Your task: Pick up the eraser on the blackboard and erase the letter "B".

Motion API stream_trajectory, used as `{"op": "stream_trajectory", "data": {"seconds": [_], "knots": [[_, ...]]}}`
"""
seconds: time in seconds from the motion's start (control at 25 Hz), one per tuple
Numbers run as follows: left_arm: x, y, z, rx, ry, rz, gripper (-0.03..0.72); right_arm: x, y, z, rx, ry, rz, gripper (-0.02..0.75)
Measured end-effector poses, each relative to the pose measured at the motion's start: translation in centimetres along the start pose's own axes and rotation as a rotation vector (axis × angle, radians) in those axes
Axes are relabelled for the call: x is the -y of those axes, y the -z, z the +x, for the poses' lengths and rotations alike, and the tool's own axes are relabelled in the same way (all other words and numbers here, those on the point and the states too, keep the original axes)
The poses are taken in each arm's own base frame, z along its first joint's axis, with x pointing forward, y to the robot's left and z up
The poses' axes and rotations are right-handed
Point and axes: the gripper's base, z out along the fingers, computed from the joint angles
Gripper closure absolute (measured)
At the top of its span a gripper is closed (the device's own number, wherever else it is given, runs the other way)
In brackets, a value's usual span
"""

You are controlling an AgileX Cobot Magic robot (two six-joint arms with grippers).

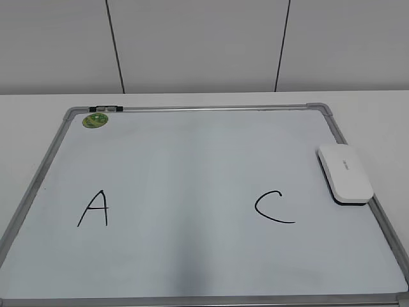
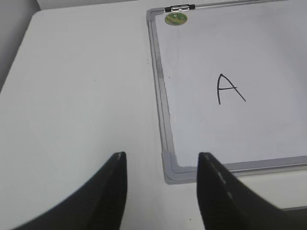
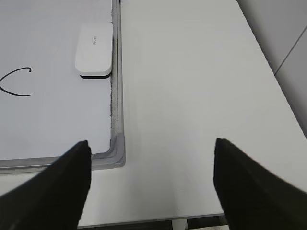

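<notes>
Right gripper nearest, fingers spread wide, holding nothing; eraser lies ahead and to its left, flat on the blackboard against the right frame, felt down; no letter "B" visible between "A" and "C"; left gripper parted, empty, over the board's near-left corner.

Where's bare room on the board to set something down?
Widest bare patch: middle of the blackboard, between the A and the C. Also the top strip right of the green sticker. The right edge is taken by the eraser.
</notes>
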Motion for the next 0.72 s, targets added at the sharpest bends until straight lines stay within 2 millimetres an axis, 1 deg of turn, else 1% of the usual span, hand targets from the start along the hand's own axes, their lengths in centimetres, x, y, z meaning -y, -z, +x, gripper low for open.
{"op": "stream_trajectory", "data": {"seconds": [0.28,0.72], "knots": [[0.00,0.00,-0.02,0.002,0.003,-0.006,0.367,0.02,0.04,0.03,0.004,-0.001,0.002,0.150],[0.01,-0.01,-0.02,0.002,0.010,-0.019,0.387,0.03,0.05,0.03,0.004,-0.001,0.003,0.150]]}}
